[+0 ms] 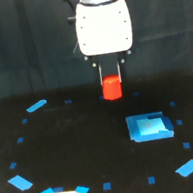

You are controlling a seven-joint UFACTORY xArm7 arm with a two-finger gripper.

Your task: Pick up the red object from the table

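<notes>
Grip is the matter seen in the exterior view: the red object (112,88) is held between the two thin fingers of the claw (111,79), which are closed against its upper sides. It hangs directly beneath the white claw body, and its base appears to be just above or barely on the black counter (83,152); which of the two cannot be told. The piece is judged to be small, light and rigid, a smooth plastic-looking cylinder or faceted block, so little force should be needed and no crushing is expected. Its smooth sides may be slippery, so a hold across the widest part, nearer mid-height, is judged safer than the present high one. A larger blue square (150,127) lies nearer the camera than the claw and toward the exterior view's right, well apart.
</notes>
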